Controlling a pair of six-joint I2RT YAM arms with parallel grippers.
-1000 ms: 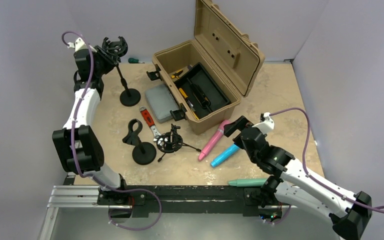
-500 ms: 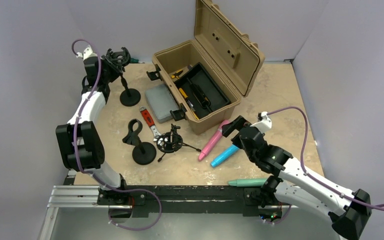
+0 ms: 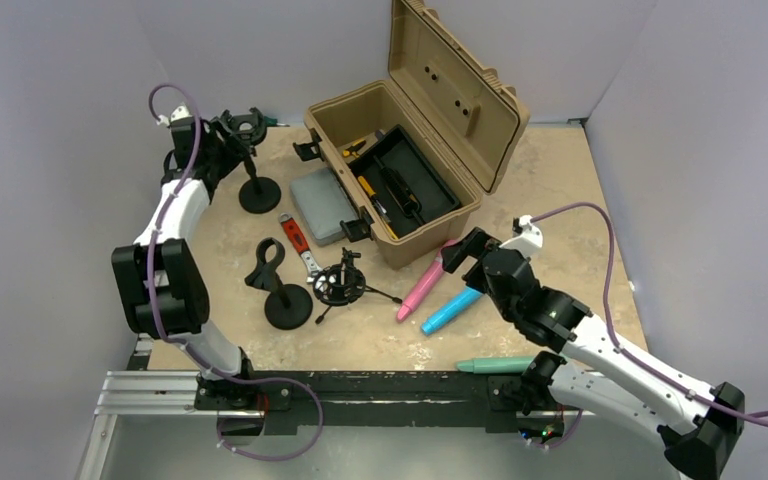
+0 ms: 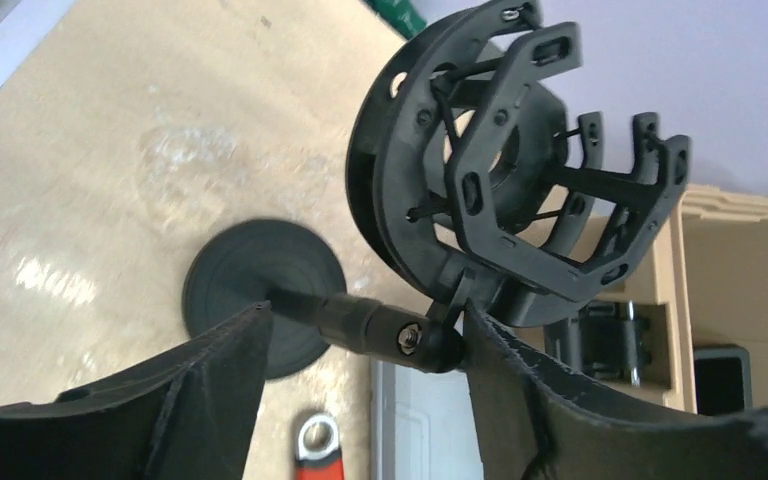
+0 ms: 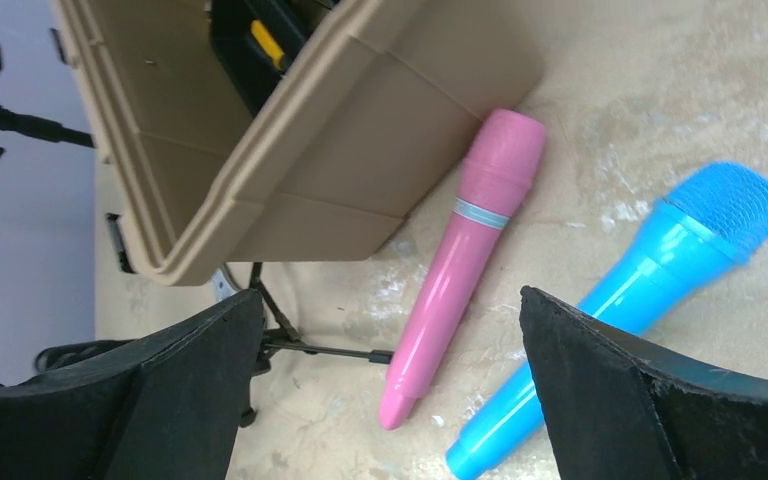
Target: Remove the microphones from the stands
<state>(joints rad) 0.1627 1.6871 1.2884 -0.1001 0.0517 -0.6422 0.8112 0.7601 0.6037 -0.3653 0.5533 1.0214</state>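
A black stand (image 3: 258, 190) with an empty shock mount (image 4: 520, 180) stands at the back left. My left gripper (image 4: 368, 315) is open around the stand's stem joint (image 4: 400, 338); the right finger is close against the joint and the left finger stands apart. In the top view the left gripper (image 3: 222, 140) is just left of the mount. A pink microphone (image 5: 465, 265) and a blue microphone (image 5: 650, 290) lie on the table by the toolbox. My right gripper (image 5: 390, 295) hangs wide open above them, holding nothing. A teal microphone (image 3: 495, 365) lies near the front edge.
An open tan toolbox (image 3: 400, 170) with a black tray sits at the back centre, a grey case (image 3: 322, 205) beside it. A clip stand (image 3: 282, 300), a small tripod mount (image 3: 340, 283) and a red-handled wrench (image 3: 298, 240) lie mid-table. A green-handled screwdriver (image 3: 268, 121) is behind the stand.
My left gripper has moved right and down with the stand's top, and its jaws have opened off the stem. My right gripper has stayed almost in place over the pink microphone.
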